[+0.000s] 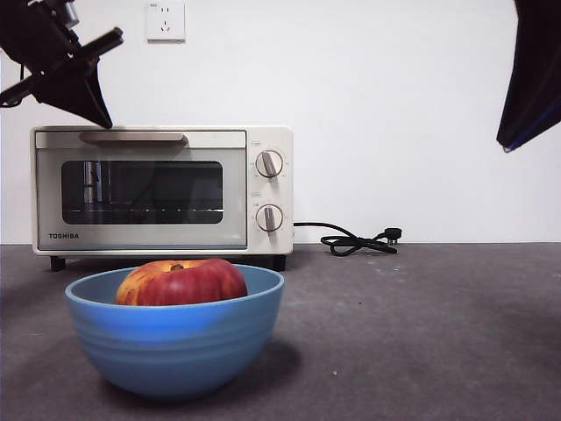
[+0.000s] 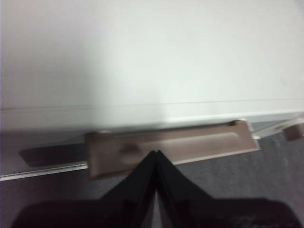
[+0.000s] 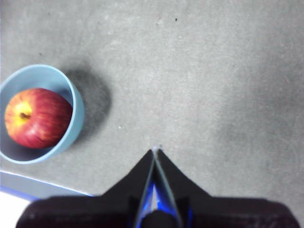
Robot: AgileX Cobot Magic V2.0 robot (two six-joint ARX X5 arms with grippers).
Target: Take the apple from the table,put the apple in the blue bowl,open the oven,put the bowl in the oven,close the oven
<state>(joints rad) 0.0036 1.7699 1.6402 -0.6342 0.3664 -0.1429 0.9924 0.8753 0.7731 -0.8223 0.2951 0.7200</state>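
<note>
The red apple (image 1: 181, 282) lies inside the blue bowl (image 1: 175, 338), which stands on the table (image 1: 421, 333) in front of the oven (image 1: 162, 189). The oven door is closed. My left gripper (image 1: 103, 118) hangs shut just above the oven's top left, its tip over the beige bar handle (image 2: 173, 147) in the left wrist view. My right gripper (image 3: 155, 152) is shut and empty, raised high at the right; its wrist view looks down on the apple (image 3: 37, 118) in the bowl (image 3: 75, 107).
A black power cord with plug (image 1: 359, 241) lies on the table right of the oven. A white wall socket (image 1: 166, 21) sits above the oven. Two round knobs (image 1: 269, 163) are on the oven's right side.
</note>
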